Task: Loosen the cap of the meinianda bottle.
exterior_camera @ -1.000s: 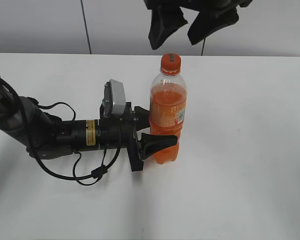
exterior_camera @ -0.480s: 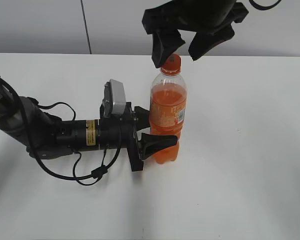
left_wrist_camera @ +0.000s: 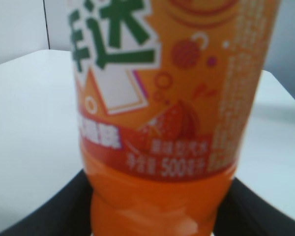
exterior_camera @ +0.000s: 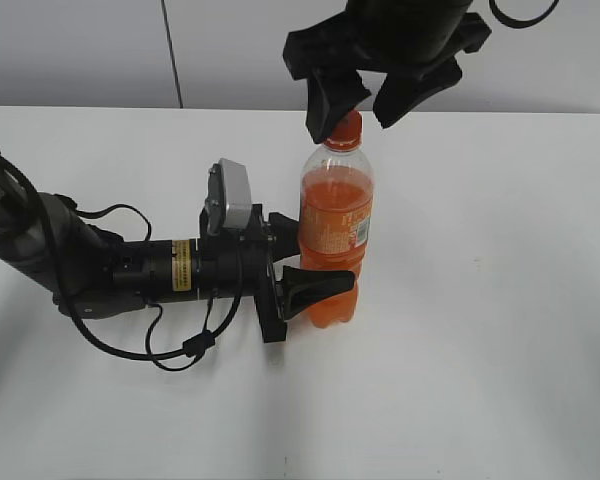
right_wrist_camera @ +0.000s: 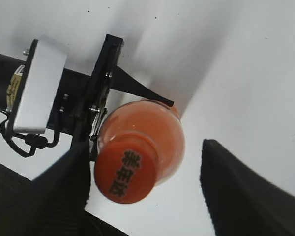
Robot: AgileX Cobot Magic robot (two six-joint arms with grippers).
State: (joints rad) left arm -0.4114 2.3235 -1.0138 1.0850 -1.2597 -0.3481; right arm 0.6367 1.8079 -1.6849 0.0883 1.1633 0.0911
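The meinianda bottle (exterior_camera: pixel 335 225) stands upright on the white table, full of orange soda, with an orange label. My left gripper (exterior_camera: pixel 323 265) lies level with the table and is shut on its lower body; in the left wrist view the bottle (left_wrist_camera: pixel 162 113) fills the frame between the two black fingers (left_wrist_camera: pixel 49 219). The orange cap (exterior_camera: pixel 346 127) sits on the neck. My right gripper (exterior_camera: pixel 366 108) hangs over it, open, its fingers at either side of the cap. In the right wrist view the cap (right_wrist_camera: pixel 126 171) lies close to the left finger (right_wrist_camera: pixel 61 196) of the right gripper (right_wrist_camera: pixel 147 194).
The left arm (exterior_camera: pixel 110 265) lies stretched across the white table (exterior_camera: pixel 500 330) from the left edge, with black cables looped beneath it. A grey wall panel (exterior_camera: pixel 80 50) runs behind the table's far edge.
My right gripper has come down from above the bottle until its open fingers flank the cap. The left gripper and the bottle have not moved.
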